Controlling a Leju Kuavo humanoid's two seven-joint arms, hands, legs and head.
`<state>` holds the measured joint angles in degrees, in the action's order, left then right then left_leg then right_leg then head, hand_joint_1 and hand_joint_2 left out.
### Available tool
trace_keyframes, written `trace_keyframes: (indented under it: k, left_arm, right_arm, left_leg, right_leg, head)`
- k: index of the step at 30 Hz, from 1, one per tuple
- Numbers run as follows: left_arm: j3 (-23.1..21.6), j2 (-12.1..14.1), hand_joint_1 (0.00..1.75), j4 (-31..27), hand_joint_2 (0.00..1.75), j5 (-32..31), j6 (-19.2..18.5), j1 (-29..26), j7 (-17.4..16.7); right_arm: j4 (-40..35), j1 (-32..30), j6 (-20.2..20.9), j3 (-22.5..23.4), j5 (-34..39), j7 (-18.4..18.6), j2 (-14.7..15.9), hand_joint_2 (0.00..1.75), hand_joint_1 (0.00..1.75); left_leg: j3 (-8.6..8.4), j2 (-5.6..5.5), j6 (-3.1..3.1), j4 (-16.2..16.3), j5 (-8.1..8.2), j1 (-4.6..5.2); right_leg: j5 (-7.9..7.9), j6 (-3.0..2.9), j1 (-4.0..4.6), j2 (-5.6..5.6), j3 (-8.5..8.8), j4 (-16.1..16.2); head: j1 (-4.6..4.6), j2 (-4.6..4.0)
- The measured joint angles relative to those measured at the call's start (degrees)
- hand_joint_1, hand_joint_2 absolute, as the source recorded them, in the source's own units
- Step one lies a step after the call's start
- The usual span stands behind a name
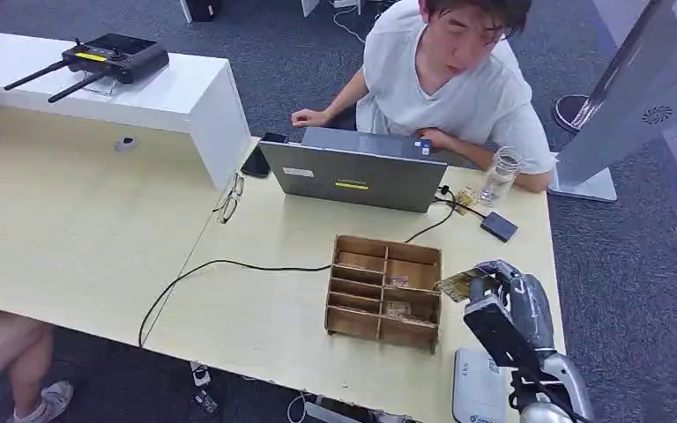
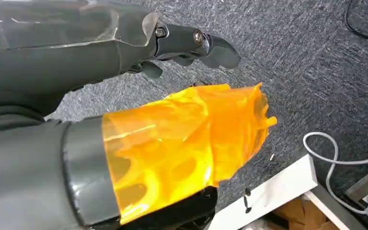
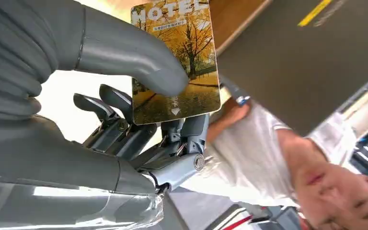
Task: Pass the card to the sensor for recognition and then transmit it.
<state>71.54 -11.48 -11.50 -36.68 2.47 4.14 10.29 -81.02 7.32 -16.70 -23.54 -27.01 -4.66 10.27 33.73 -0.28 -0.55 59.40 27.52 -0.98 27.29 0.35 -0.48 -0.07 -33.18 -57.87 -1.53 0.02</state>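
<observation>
My right hand (image 1: 501,295) hovers over the table's right edge, just right of the wooden card box (image 1: 384,291), and pinches a hotel card (image 1: 460,283) with a yellow tree picture. The right wrist view shows the thumb (image 3: 139,55) pressing the card (image 3: 177,62) against the darker fingers. A flat white sensor (image 1: 479,388) lies on the table near its front edge, below that hand. My left hand (image 2: 172,139) hangs over grey carpet, its thumb wrapped in orange film and nothing in its grasp.
A person sits across the table behind an open grey laptop (image 1: 353,172). A glass jar (image 1: 500,174), a small black box (image 1: 499,226), a black cable (image 1: 229,266) and glasses (image 1: 228,197) lie on the table. A white counter (image 1: 176,97) bears a black controller (image 1: 110,58).
</observation>
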Motion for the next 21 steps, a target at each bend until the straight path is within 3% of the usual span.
trace_keyframes:
  k: [21]
  left_arm:
    - [0.0,0.0,0.0,0.0,0.0,0.4,0.1,0.0,0.0]
  right_arm:
    - [0.4,-3.2,-0.1,2.2,-1.2,1.9,1.4,1.75,1.75]
  left_leg:
    - [0.01,0.01,0.0,0.0,0.0,0.01]
  right_leg:
    - [0.0,0.01,0.0,0.0,0.0,0.0]
  head:
    - [-0.02,0.0]
